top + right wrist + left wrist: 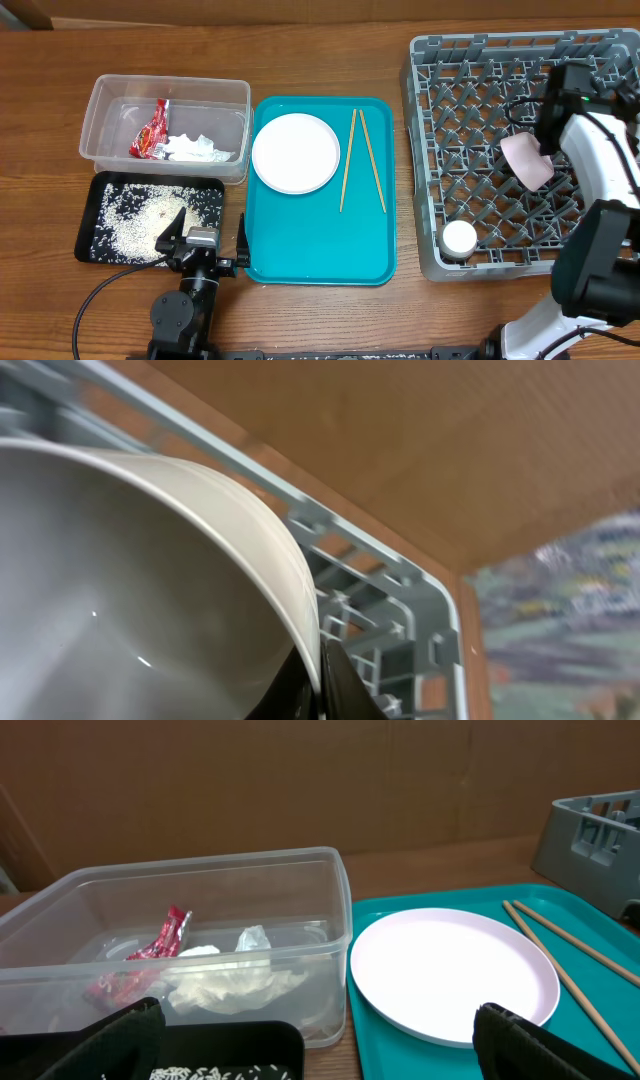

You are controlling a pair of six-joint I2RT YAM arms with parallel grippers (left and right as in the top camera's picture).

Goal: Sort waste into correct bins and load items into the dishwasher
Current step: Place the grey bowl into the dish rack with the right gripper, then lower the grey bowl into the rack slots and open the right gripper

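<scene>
Your wooden table (300, 50) carries everything. On its right side stands the large square grey plastic dish rack (480, 120) with its grid floor and pegs. Beside it, mid-table, lies the rectangular teal serving tray (320, 240). To the left of that tray sit the clear rectangular plastic tub (170, 85) at the far side and, just in front of it, the shallow black rectangular tray (90, 215).

Your right pincer (545, 140) hangs over the right half of the rack, clenched on the rim of the white bowl (524, 160). The bowl is tipped on its side above the grid. From the right wrist you see two dark fingers pinching the rim, with the rack's corner behind it. You cannot tell whether the bowl touches the pegs.

Your left pincer (208, 240) is released, its fingers spread wide, well above the table at the near edge between the black tray and the teal tray.

The round white plate (296, 152) lies flat on the teal tray's far left part, and the two thin wooden chopsticks (372, 160) lie beside it on the right, apart from it. The small white cup (460, 238) stands in the rack's near left corner.

Inside the tub lie the crumpled white tissue (195, 150) and, next to it on its left, the crinkled red snack wrapper (150, 132). The loose white rice grains (140, 220) are scattered across the black tray.
</scene>
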